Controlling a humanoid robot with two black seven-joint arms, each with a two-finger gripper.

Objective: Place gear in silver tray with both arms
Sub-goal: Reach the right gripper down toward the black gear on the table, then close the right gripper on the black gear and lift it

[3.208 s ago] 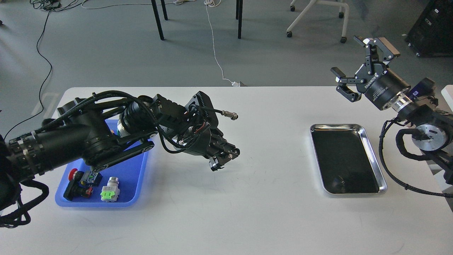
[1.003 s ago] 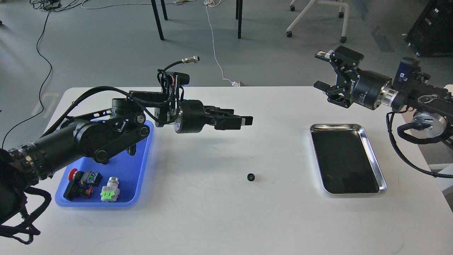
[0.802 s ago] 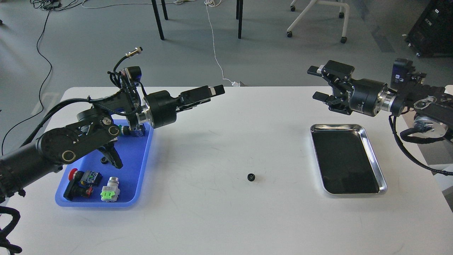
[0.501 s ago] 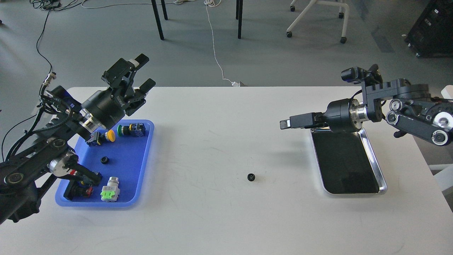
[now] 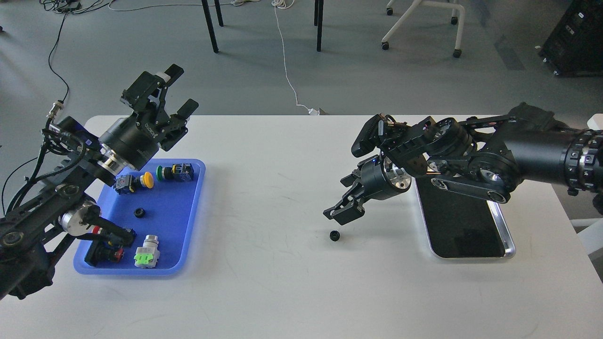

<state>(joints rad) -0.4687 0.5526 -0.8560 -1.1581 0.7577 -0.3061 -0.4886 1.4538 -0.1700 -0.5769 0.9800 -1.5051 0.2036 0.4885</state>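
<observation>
A small black gear (image 5: 334, 235) lies on the white table (image 5: 282, 292) near the middle. My right gripper (image 5: 338, 200) is open and empty. It points down and to the left, just above and slightly right of the gear, without touching it. The silver tray (image 5: 509, 242) lies to the right of the gear. Its bottom is dark and bare, and my right arm hides its far end. My left gripper (image 5: 181, 89) is open and empty, raised above the table's far left edge.
A blue plastic tray (image 5: 188, 226) at the left holds several push buttons and switches and a second small black gear (image 5: 138, 213). My left arm hangs over its left side. Chair and table legs stand on the floor beyond the table.
My right arm has swung left and down from over the silver tray, and its gripper now hangs open just above the gear. My left gripper has drawn back far to the upper left.
</observation>
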